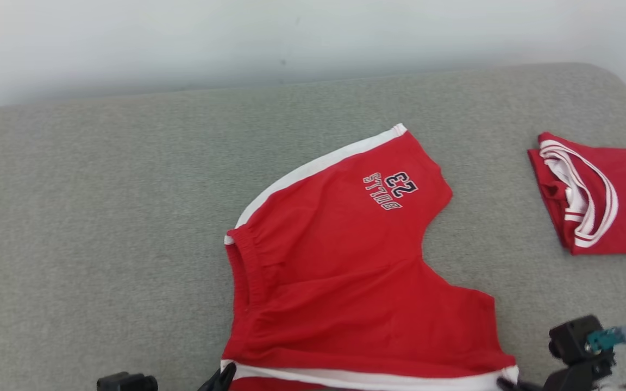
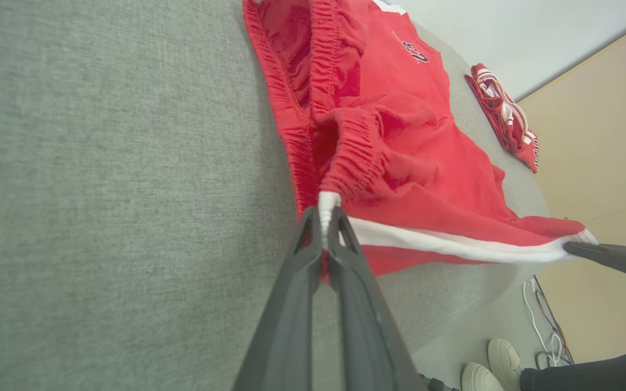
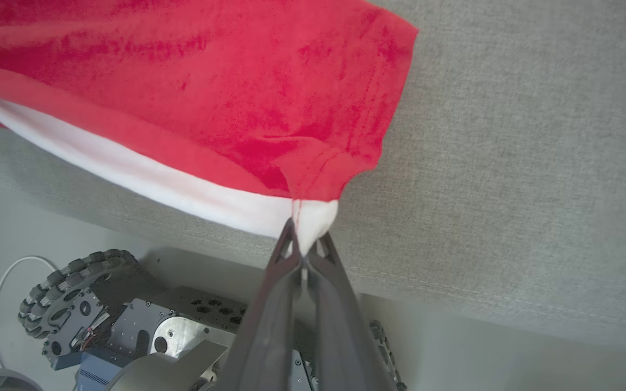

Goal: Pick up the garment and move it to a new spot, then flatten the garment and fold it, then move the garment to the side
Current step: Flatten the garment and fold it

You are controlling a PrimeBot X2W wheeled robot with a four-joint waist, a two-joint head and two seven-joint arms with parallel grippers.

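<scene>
Item 1, left gripper: at the near edge of the grey padded surface, left of centre; in the left wrist view its two dark fingers are pressed together on the waistband corner of the shorts, pinching the end of the white side stripe. Item 2, red shorts: one pair, elastic waistband to the left, leg openings to the right, lying from the middle of the surface down to its near edge; "BULLS 23" is printed on the far leg, upside down in the head view; a white stripe runs along the far side, and a second white stripe along the near side is drawn taut between the two grippers at the near edge. Waistband gathered and partly gaping in the left wrist view. Item 3, right gripper: at the near edge, right of centre, fingers closed on the hem corner of the near leg where the white stripe ends; a black wrist module with a teal connector sits just beside it. Item 4, folded red garment with white trim: at the right edge of the surface, well apart from the shorts. Item 5, pale shoes of a person, on the floor beyond the surface's edge.
</scene>
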